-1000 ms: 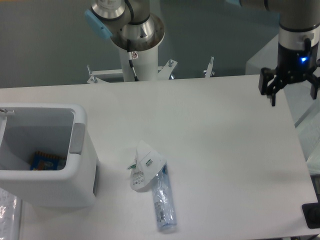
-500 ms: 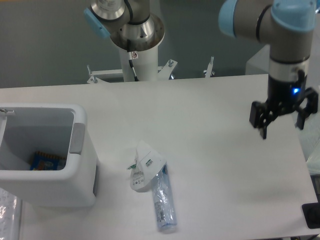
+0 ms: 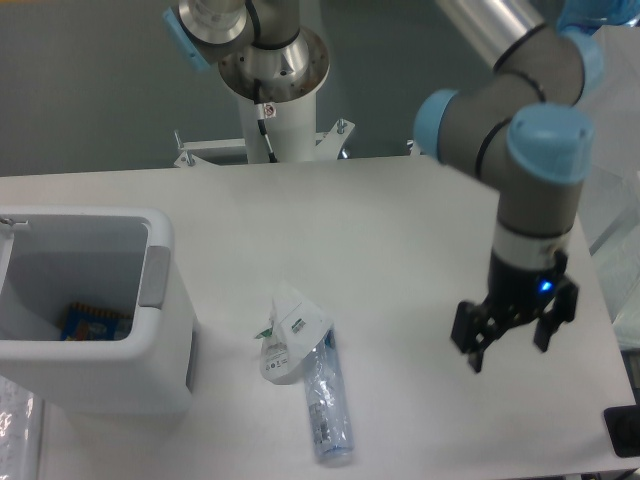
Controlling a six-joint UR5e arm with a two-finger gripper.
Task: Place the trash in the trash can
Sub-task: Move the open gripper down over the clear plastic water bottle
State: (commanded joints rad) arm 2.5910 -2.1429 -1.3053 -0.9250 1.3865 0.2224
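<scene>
A crushed clear bluish bottle (image 3: 327,404) lies on the white table near the front edge, with a crumpled white wrapper (image 3: 289,333) touching its upper end. The white boxy trash can (image 3: 160,325) stands at the left and holds a blue and orange packet (image 3: 92,322). My gripper (image 3: 508,352) hangs over the table well to the right of the bottle, open, with nothing between its fingers.
The arm's base column (image 3: 270,95) rises behind the table's far edge. The table's right edge (image 3: 600,290) runs close to the gripper. A dark object (image 3: 624,430) sits on the table's edge at the lower right.
The arm has swung down and to the left, carrying the open gripper from the far right corner toward the front of the table. The trash has not moved.
</scene>
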